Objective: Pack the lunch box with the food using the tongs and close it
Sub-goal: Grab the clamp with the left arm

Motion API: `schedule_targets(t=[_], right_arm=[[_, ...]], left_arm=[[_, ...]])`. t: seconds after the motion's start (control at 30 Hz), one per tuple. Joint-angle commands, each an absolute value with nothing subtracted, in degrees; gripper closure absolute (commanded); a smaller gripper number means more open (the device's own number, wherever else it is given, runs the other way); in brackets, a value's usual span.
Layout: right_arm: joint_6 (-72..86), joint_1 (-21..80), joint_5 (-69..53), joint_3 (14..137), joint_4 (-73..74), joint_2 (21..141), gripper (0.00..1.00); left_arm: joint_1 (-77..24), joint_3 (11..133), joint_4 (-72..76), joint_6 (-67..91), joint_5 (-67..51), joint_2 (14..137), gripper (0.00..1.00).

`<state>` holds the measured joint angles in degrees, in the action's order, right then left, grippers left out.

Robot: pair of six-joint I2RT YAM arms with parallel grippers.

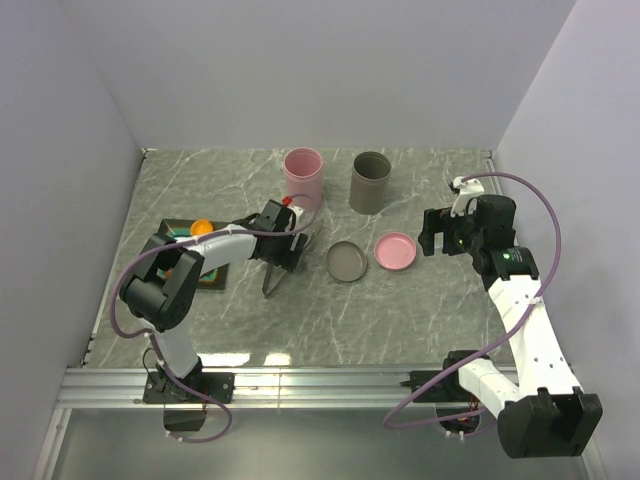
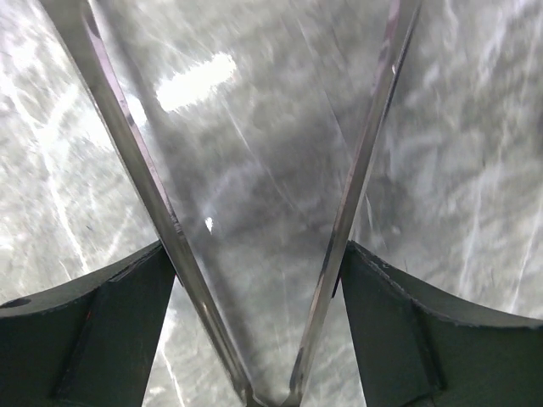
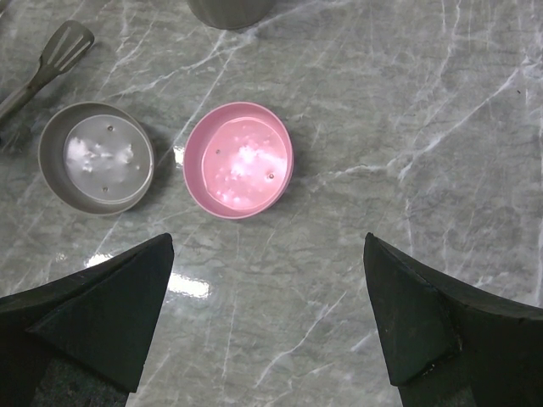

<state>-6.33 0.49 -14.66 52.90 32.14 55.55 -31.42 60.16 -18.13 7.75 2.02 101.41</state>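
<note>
The tongs (image 2: pixel 153 186) are pinched between the fingers of the left gripper (image 2: pixel 259 254), their arms spread in a V ahead of it. Orange food (image 1: pixel 201 227) is seen well to the left of that gripper. The right gripper (image 3: pixel 267 239) is spread wide, with a pink lid (image 3: pixel 238 159) seen just ahead of it.

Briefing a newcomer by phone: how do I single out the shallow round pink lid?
On the grey marbled table, find the tall grey cylinder at the back. Just in front lie two shallow round dishes; it's the pink lid, right of the grey lid.
</note>
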Motion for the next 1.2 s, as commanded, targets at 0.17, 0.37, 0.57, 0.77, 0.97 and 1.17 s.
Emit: schedule_targets(t=[0.17,0.37,0.57,0.77,0.97,1.17], right_arm=[[-7.21,0.35,-14.68,52.56,30.15,54.49,0.00],[-7.21,0.26,-14.68,52.47,30.15,54.23,0.00],[-6.86,0.26,-14.77,52.03,29.79,53.70,0.00],[-6.68,0.26,-14.59,51.94,29.53,53.35,0.00],[-6.50,0.35,-14.59,51.07,29.09,52.03,0.00],[-6.15,0.26,-16.26,50.80,28.83,51.24,0.00]], left_arm=[[-31.03,61.35,-18.37,12.04,3.43,105.99,0.19],[-31.03,60.38,-20.30,11.43,4.22,106.61,0.20],[-30.76,60.03,-21.97,12.75,3.87,107.58,0.18],[-30.59,61.87,-23.63,11.61,1.32,110.03,0.30],[-30.59,64.07,-26.80,9.32,3.07,109.17,0.49],[-30.59,65.74,-32.69,5.03,1.59,100.40,0.56]])
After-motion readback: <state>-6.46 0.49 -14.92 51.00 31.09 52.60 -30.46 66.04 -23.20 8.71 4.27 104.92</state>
